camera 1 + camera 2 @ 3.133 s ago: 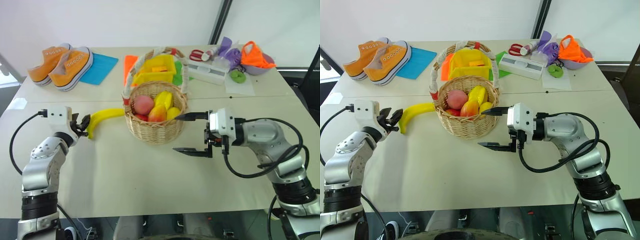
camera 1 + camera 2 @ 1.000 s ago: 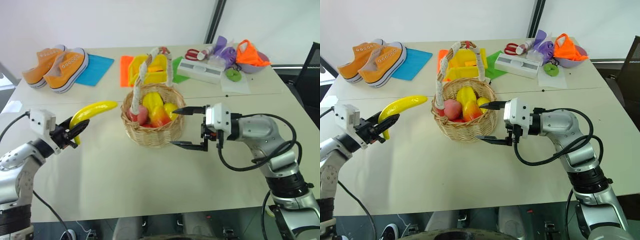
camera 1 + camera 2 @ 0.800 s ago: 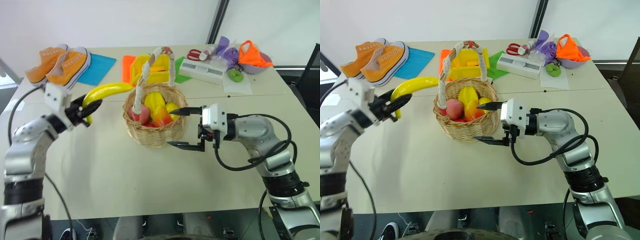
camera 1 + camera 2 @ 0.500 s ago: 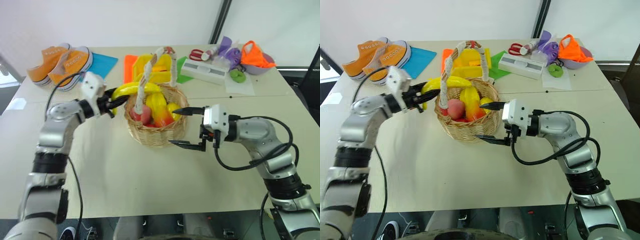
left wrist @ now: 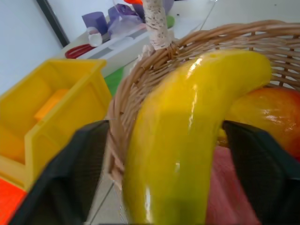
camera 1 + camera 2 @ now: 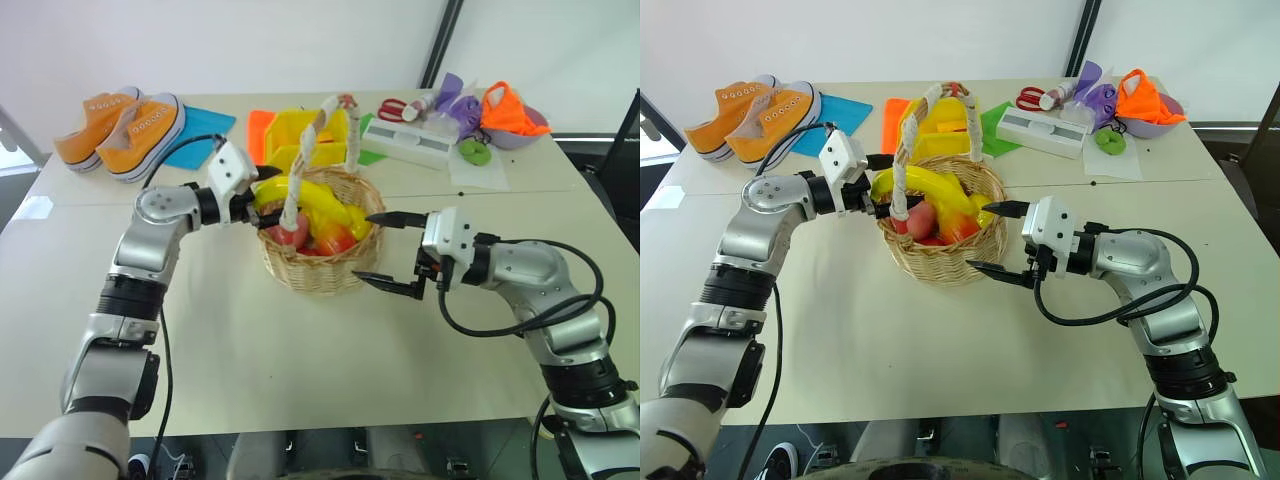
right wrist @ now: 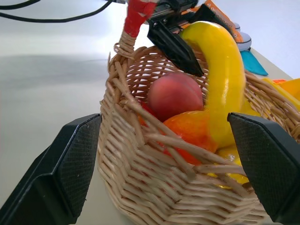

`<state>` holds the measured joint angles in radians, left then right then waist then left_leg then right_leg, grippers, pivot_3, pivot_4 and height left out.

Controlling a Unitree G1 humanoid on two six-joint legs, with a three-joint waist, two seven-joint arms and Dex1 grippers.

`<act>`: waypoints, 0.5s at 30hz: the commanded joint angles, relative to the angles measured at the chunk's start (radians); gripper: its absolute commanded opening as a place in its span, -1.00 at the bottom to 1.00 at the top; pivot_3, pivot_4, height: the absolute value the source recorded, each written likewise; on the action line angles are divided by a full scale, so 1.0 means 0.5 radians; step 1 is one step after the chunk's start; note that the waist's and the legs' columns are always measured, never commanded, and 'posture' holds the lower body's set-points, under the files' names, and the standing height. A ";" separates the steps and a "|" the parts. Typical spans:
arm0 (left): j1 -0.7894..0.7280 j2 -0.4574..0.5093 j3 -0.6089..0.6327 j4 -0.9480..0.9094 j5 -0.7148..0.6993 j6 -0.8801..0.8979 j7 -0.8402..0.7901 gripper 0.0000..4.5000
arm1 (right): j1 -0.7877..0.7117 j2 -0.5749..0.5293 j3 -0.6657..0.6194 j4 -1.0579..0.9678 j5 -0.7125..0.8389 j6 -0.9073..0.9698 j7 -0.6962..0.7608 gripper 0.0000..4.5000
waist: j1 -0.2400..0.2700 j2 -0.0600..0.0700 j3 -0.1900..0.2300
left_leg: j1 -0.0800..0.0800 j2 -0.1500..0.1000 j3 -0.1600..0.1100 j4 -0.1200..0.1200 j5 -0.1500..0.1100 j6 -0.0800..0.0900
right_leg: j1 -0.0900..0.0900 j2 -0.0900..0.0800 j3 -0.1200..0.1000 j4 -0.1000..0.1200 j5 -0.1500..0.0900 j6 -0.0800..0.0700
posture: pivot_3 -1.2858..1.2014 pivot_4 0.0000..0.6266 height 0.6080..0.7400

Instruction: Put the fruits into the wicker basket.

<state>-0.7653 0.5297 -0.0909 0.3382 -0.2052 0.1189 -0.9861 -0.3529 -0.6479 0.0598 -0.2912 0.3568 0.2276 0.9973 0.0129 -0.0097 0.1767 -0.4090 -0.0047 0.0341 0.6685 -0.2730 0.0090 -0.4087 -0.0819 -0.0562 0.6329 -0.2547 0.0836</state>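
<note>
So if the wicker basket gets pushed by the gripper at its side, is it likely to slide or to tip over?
The wicker basket would probably slide rather than tip: it looks wide and low, and it stands flat on the table. The fruit piled inside, banana included, likely adds weight low down. The tall handle might catch a finger of the left gripper, though.

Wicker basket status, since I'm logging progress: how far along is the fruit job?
Nearly done. The peach and the smaller orange-red fruit already lie in the wicker basket. The banana lies across its rim onto the other fruit, with the open left pincer at its end. The right pincer stands open beside the basket. Left: withdraw the left pincer; no other fruit is seen lying on the table.
</note>
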 commanded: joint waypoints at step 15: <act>0.361 0.039 0.484 -0.603 -0.511 0.215 0.096 0.96 | -0.171 0.115 -0.169 0.167 0.143 -0.005 -0.092 1.00 | 0.001 0.000 0.000 | 0.000 0.002 -0.001 0.000 0.000 0.000 | 0.000 0.000 0.002 0.001 0.000 0.000 | 0.03 -0.52 1.00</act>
<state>-0.5766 0.5377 0.1110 0.0992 -0.4172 0.1985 -0.9505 -0.4202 -0.5971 0.0028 -0.2070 0.4192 0.2484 0.9616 0.0132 -0.0098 0.1767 -0.4088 -0.0036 0.0337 0.6687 -0.2729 0.0087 -0.4086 -0.0825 -0.0549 0.6333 -0.2546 0.0836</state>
